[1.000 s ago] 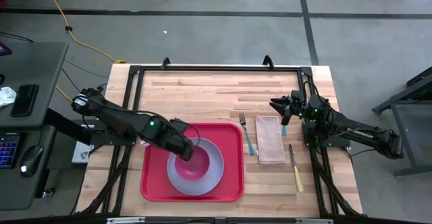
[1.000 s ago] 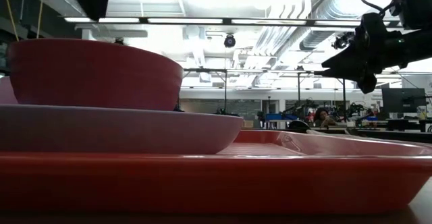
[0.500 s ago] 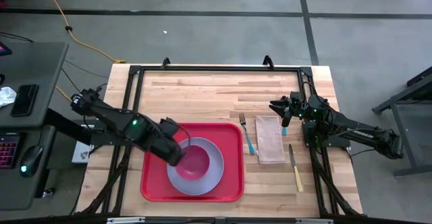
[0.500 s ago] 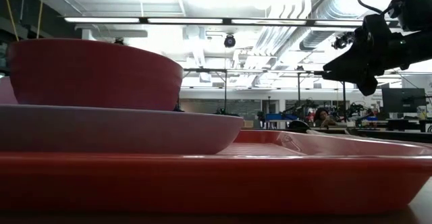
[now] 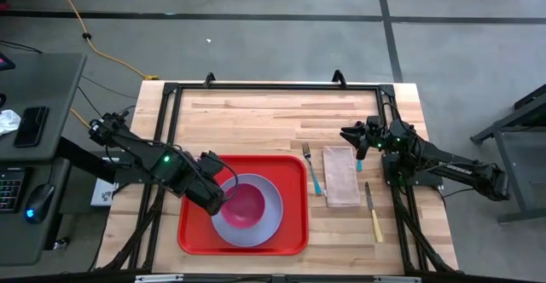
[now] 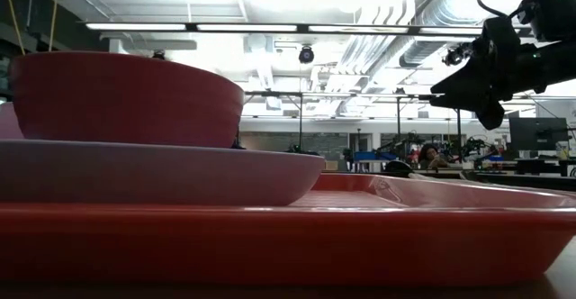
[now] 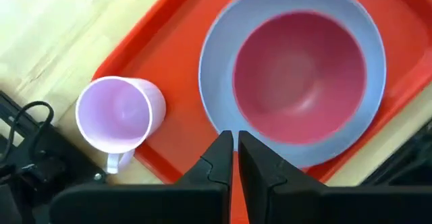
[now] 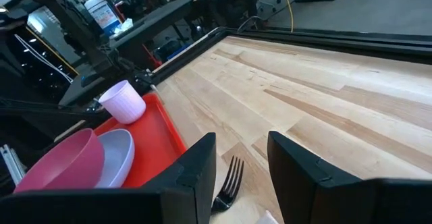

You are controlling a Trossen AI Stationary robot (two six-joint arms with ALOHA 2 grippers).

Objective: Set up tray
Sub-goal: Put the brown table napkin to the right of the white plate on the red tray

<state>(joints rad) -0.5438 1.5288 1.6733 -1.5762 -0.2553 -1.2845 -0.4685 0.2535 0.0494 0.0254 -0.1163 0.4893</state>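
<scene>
The red tray (image 5: 290, 232) lies on the wooden table at the near middle. On it rests a grey-blue plate (image 5: 271, 210), and a pink bowl (image 5: 246, 205) stands in the plate. A pale lilac cup (image 7: 113, 114) stands upright on the tray's far left corner; my left arm hides it in the high view. My left gripper (image 5: 217, 201) hangs above the tray beside the plate's left rim, pointing down, shut and holding nothing (image 7: 234, 144). My right gripper (image 5: 352, 138) hovers open over the table's right part, with nothing between its fingers (image 8: 239, 155).
To the right of the tray, a fork with a blue handle (image 5: 313, 170), a tan napkin (image 5: 341, 176) and a knife with a yellow handle (image 5: 373, 213) lie on the wood. The table's far half is bare wood. A black frame runs along the table's edges.
My left gripper has come away from the bowl's left rim, rising and going toward the table's left edge; it has left the top of the low view. Bowl, plate and tray stay where they were.
</scene>
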